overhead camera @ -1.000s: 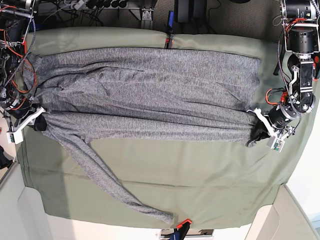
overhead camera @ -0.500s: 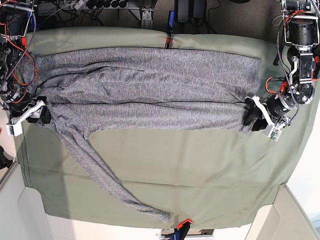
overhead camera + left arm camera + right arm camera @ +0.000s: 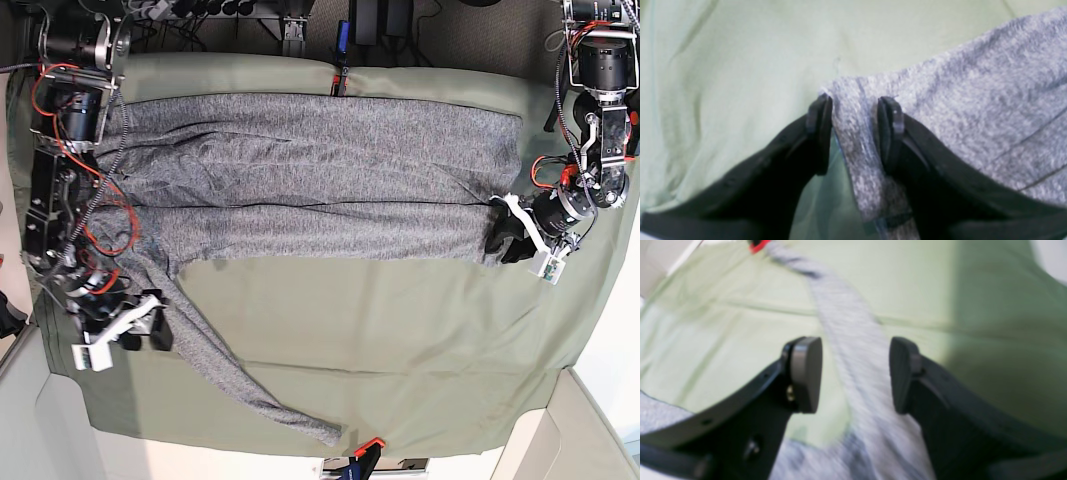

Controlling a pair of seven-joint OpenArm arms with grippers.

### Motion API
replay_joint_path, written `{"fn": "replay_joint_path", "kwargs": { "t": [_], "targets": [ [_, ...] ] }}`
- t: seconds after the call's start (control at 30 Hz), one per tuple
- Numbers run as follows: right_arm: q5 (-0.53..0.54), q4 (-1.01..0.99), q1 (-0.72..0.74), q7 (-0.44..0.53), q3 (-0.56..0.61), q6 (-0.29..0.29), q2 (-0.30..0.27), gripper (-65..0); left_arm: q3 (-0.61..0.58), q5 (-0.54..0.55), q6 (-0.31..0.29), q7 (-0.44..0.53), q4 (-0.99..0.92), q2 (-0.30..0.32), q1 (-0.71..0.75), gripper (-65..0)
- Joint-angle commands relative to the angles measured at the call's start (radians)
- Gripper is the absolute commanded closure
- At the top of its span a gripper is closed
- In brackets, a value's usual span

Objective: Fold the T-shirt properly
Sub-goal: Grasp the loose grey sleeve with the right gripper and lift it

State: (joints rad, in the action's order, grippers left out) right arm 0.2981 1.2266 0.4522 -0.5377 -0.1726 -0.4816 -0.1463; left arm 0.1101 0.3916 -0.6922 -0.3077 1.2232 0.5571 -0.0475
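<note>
The heather-grey T-shirt [image 3: 300, 170] lies lengthwise across the far half of the table, folded along its length. One long sleeve [image 3: 220, 370] trails toward the near edge. My left gripper [image 3: 503, 238] sits at the shirt's right near corner. In the left wrist view its jaws [image 3: 855, 110] stand slightly apart with the shirt's hem [image 3: 857, 140] loose between them. My right gripper [image 3: 145, 330] is open at the upper part of the sleeve. In the right wrist view [image 3: 855, 363] the blurred sleeve [image 3: 857, 350] runs between and below the jaws.
The olive-green table cloth [image 3: 400, 350] covers the table. A red clamp [image 3: 368, 443] holds its near edge, and another clamp [image 3: 338, 75] its far edge. Pale bin walls [image 3: 50, 440] stand at both near corners. Cables and arm bases line the far side.
My right gripper has let go of the shirt's left edge and moved down to the sleeve, now open. The left gripper stays at the right corner and its jaws have loosened.
</note>
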Motion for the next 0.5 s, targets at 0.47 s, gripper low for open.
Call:
{"fn": "replay_joint_path", "kwargs": {
  "t": [0.47],
  "targets": [
    [-0.415, -0.415, 0.171, 0.223, 0.377, 0.409, 0.03, -32.1, 0.008, 0.067, -0.006, -0.044, 0.015, 0.022, -0.019, -25.6]
  ]
}}
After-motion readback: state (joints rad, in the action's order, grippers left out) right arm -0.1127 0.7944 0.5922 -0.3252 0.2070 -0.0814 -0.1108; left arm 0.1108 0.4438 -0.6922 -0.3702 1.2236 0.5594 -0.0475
